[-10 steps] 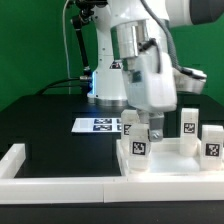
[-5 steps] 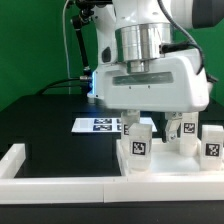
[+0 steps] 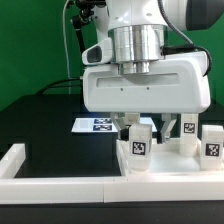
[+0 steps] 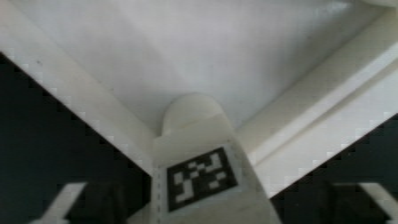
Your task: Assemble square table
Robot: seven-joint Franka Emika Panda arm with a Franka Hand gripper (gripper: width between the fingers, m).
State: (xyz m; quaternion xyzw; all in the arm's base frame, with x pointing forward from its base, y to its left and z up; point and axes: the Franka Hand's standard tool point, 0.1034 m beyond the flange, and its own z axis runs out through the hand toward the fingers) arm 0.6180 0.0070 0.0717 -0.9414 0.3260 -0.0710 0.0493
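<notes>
Claw [image 3: 144,128]: hangs over the tabletop, fingers either side of one leg; whether they press it, I cannot tell.
Leg [image 4: 199,150]: upright, tag facing the wrist camera.
Tabletop [image 3: 165,162]: lies rim-up on the black bench [image 3: 50,115], against the white wall bars [image 3: 60,180].
Other legs [image 3: 212,141]: stand at the exterior view's right.
Marker board [image 3: 95,125]: behind, flat.

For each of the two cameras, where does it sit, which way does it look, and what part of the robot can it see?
Exterior view: off the arm, low, facing the arm's body across the black table; shows the gripper over the tagged leg.
Wrist view: on the wrist, looking down between the fingertips at a tagged leg on the tabletop.
Shared: apparently the same leg.
</notes>
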